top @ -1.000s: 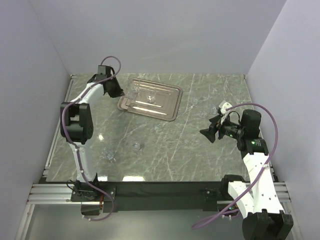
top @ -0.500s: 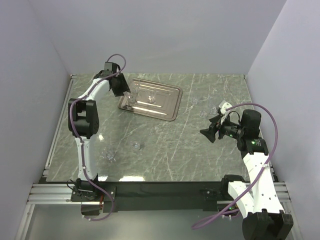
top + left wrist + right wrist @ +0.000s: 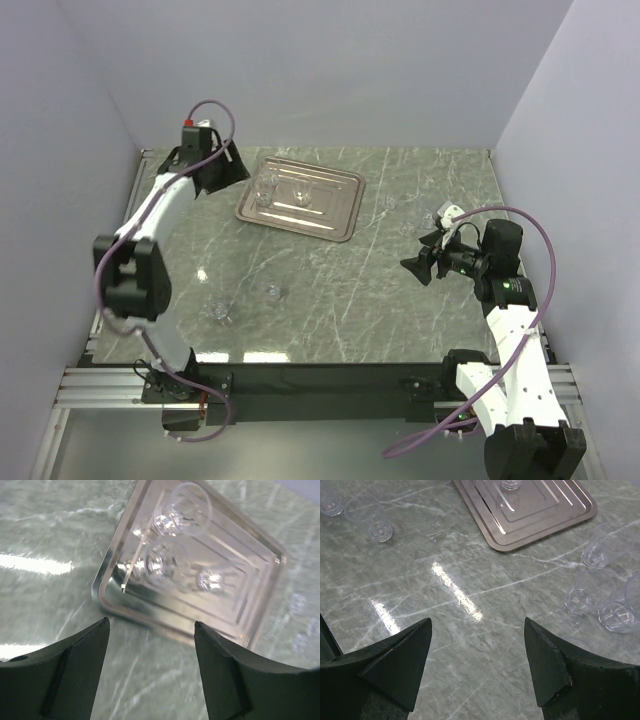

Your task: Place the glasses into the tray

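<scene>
The silver tray (image 3: 330,212) lies at the back of the table, left of the middle. In the left wrist view three clear glasses (image 3: 182,515) (image 3: 160,562) (image 3: 212,580) stand inside the tray (image 3: 115,605). My left gripper (image 3: 238,172) hovers just off the tray's left edge, open and holding nothing (image 3: 150,622). More glasses stand on the marble: two at the front left (image 3: 219,308) (image 3: 272,291) and a cluster at the right (image 3: 597,552) (image 3: 577,597) (image 3: 617,612). My right gripper (image 3: 420,255) hangs open and empty (image 3: 477,622) over bare marble, near that cluster.
Grey walls close the table at the back, left and right. A metal rail (image 3: 110,290) runs along the left edge. Bright light reflections (image 3: 457,592) lie on the marble between the tray and the right gripper.
My left gripper has opened and drawn back left from over the tray, leaving a glass standing inside. The left arm has swung outward. The right arm has not moved.
</scene>
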{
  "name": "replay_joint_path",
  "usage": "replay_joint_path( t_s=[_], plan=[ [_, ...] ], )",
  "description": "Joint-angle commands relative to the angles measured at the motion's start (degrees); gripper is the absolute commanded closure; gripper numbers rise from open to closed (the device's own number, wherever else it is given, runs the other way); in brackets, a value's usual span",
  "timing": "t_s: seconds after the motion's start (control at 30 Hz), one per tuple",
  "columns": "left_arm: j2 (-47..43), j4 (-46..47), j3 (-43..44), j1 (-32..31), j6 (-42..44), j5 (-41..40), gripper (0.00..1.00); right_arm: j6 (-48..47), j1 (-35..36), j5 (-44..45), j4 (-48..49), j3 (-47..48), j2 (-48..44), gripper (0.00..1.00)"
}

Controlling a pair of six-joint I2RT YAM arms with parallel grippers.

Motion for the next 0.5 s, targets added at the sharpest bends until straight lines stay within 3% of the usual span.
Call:
replay_joint_path(
  t_s=[0.0,0.1,0.3,0.47],
  plan=[
    [-11.7,5.45,-7.28,0.68,0.8,-1.26,0.26,-0.61,-0.48,0.38,0.69,0.71,-0.74,0.19],
    [-20.58,6.42,-14.92,0.85,-0.25,-1.43,0.23,-0.61,-0.65,0.11,0.69,0.62,-0.74,0.19],
    [-36.4,4.49,-28.29,1.12,-5.52,-3.28,0.01,-0.53,-0.65,0.11,0.86,0.54,-0.91,0.2],
    [-45.54,-0.07,-35.33,1.56,-12.19,-4.68,0.01,-0.35,-0.65,0.38,1.04,0.45,-1.0,0.19]
  ],
)
